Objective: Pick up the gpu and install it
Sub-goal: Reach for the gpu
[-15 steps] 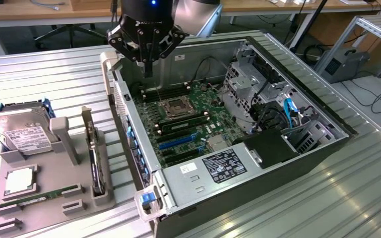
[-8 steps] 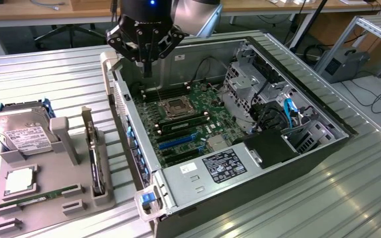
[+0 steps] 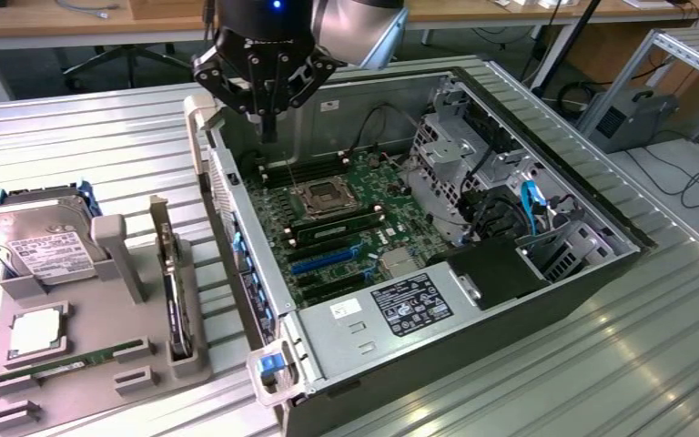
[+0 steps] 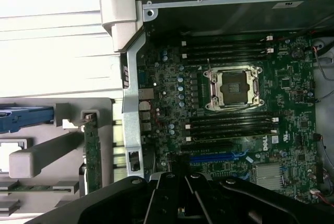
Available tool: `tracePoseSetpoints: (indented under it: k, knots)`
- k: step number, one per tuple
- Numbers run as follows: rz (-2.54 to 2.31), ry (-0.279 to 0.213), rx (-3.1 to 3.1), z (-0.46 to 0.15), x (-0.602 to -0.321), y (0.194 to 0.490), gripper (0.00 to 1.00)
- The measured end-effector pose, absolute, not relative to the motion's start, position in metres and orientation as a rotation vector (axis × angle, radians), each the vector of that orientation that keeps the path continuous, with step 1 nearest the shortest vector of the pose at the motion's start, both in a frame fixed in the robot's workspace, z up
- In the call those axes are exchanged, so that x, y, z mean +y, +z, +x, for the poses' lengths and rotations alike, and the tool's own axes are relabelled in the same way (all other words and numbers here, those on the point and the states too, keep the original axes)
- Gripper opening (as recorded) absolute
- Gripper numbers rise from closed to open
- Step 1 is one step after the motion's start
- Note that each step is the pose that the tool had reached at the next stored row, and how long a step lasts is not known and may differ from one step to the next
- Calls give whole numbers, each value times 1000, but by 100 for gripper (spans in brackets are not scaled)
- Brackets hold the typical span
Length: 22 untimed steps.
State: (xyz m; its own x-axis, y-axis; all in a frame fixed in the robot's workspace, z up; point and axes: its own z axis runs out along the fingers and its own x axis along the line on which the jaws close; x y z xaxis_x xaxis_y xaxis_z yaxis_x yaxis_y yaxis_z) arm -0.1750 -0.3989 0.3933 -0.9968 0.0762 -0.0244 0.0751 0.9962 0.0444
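The gpu [image 3: 175, 296] stands on edge in the grey holder [image 3: 88, 319] beside the open computer case [image 3: 471, 364], not yet picked up. The gripper [image 3: 268, 123] hangs over the motherboard [image 3: 362, 238], fingers closed on nothing; pick-up and installation both remain

The table [image 3: 544, 382] is ribbed sheet metal with a soft sheen. The computer case [image 3: 219, 196] looks like bare grey steel and the parts holder [image 3: 119, 257] like matt grey plastic. The gpu [image 3: 177, 309] is dark and dull. The hard drive [image 3: 4, 223] is silvery metal under a white paper label [image 3: 48, 253].
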Motion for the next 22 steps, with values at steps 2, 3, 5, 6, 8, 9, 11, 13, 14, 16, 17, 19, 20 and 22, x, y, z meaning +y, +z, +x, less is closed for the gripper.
tracePoseSetpoints:
  k: [2,3,5,6,8,9,11,13,14,16,17,19,20,22]
  knots:
    - [118,68,3112,-176,-399,393,11]
    - [118,68,3113,-176,-399,393,11]
    - [118,68,3113,-176,-399,393,11]
    - [118,68,3112,-177,-399,393,11]
    - [118,68,3113,-177,-399,393,11]
    - [118,68,3112,-178,-399,393,11]
    - [118,68,3113,-178,-399,393,11]
    - [118,68,3112,-179,-399,393,11]
    - [118,68,3113,-179,-399,393,11]
    - [118,68,3113,-179,-399,393,11]
    - [118,68,3112,-179,-399,393,11]
    - [118,67,3112,-180,-399,393,11]
    - [118,67,3112,-181,-399,393,11]
    - [118,67,3112,-181,-399,393,11]
